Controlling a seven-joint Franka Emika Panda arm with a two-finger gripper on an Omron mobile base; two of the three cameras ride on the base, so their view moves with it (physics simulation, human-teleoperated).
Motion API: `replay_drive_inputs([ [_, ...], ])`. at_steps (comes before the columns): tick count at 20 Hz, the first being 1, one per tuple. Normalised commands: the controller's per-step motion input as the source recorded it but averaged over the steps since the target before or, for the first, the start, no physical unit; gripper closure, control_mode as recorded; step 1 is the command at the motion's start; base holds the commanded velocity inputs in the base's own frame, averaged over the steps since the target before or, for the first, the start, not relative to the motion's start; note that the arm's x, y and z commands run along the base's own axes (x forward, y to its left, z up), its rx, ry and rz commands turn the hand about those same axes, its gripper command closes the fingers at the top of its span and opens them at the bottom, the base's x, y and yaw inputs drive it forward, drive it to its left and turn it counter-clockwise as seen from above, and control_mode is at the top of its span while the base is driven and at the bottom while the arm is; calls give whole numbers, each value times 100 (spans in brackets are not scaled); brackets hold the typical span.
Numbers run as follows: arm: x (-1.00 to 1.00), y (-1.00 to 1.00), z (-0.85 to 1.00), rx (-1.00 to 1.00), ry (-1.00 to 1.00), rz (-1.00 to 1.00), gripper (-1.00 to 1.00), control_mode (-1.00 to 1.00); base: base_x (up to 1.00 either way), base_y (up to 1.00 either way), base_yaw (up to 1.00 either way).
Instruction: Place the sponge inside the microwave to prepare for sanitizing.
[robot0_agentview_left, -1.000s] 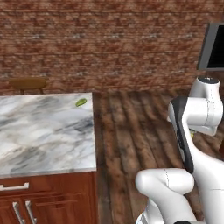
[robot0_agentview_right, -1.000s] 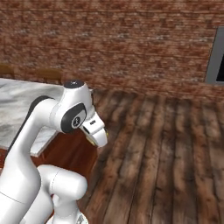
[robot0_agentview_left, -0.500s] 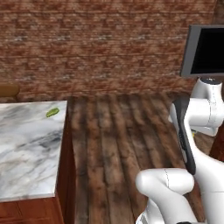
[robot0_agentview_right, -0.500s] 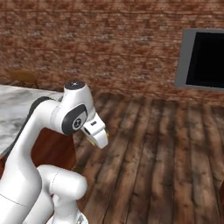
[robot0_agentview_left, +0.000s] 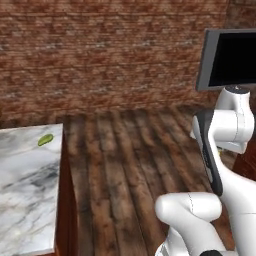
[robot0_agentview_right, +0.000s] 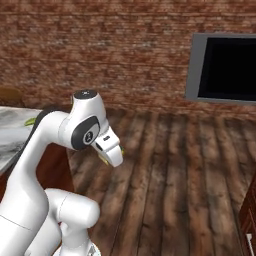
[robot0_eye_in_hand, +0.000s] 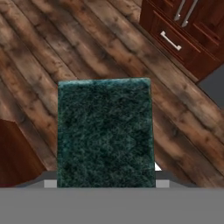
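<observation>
**Sponge in claw over open floor**

We saw a wide stretch of bare wood floor (robot0_agentview_left: 130, 165) ahead of the arm (robot0_agentview_right: 60, 135), running up to a brick wall (robot0_agentview_left: 100, 55). At the left a marble counter (robot0_agentview_left: 25, 185) ended in a straight edge beside the floor, with a small green item (robot0_agentview_left: 45, 139) near its far corner; we could not tell what it was. In the right base view the counter (robot0_agentview_right: 10, 135) sat just behind the arm's elbow, close. A dark panel in a grey frame (robot0_agentview_right: 225, 67) hung on the wall at the right, well apart from the arm, with open floor between them. We could not tell if that was the microwave.

In the hand view the sponge (robot0_eye_in_hand: 105, 131), dark green and rough on top, sat right at the claw (robot0_eye_in_hand: 105, 183), covering the fingertips, above floor planks. The claw was clenched on the sponge, as far as we could tell. A red-brown cabinet (robot0_eye_in_hand: 188, 35) with metal handles stood at the upper right, its corner near the sponge's path, and a darker wood edge (robot0_eye_in_hand: 17, 153) showed at lower left.
</observation>
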Motion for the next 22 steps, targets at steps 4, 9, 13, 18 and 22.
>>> replay_drive_inputs([
  [4,0,0,0,0,0,0,100,100,0,0,-27],
  [9,0,0,0,0,0,0,100,100,20,-9,-34],
  [13,0,0,0,0,0,0,100,100,42,-26,-40],
  [18,0,0,0,0,0,0,100,100,24,-32,-36],
  [22,0,0,0,0,0,0,100,100,15,-23,-33],
])
